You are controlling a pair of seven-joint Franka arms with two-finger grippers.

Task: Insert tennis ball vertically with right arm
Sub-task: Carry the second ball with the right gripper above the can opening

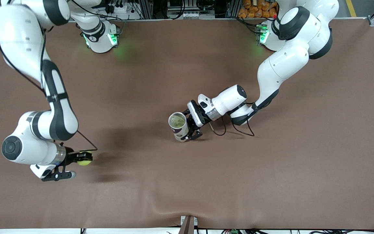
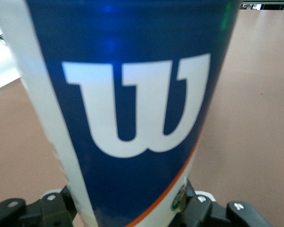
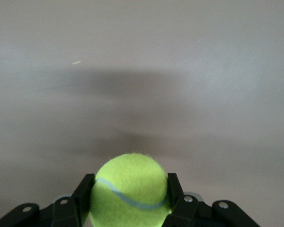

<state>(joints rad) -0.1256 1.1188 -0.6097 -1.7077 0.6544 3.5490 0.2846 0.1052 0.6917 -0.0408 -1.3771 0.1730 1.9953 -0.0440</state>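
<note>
A fuzzy, yellow-green tennis ball (image 1: pixel 84 158) sits clamped between the black fingers of the right gripper (image 1: pixel 82 158), low over the brown table (image 1: pixel 187 182) toward the right arm's end; in the right wrist view the ball (image 3: pixel 130 189) shows its felt nap and a pale curved seam, with a flat finger pad (image 3: pixel 81 196) pressed against each side. The right arm (image 1: pixel 37 97) is glossy white with black joint bands and a short shiny silver cylinder at the wrist. Near the middle of the table the left gripper (image 1: pixel 192 125) holds a cylindrical ball can (image 1: pixel 179 126) around its side wall, the open round mouth facing up and the can leaning slightly. In the left wrist view the can (image 2: pixel 128 109) fills the picture: smooth dark blue wrap, a large white "W", a white band along one edge and a thin orange stripe near the base, with the black fingers (image 2: pixel 42 210) closed against both sides. The left arm (image 1: pixel 284 61) is smooth white with a white wrist and loose black cables looping beside it. The table covering is matte and cloth-like, with a gentle ripple near the edge closest to the front camera.
</note>
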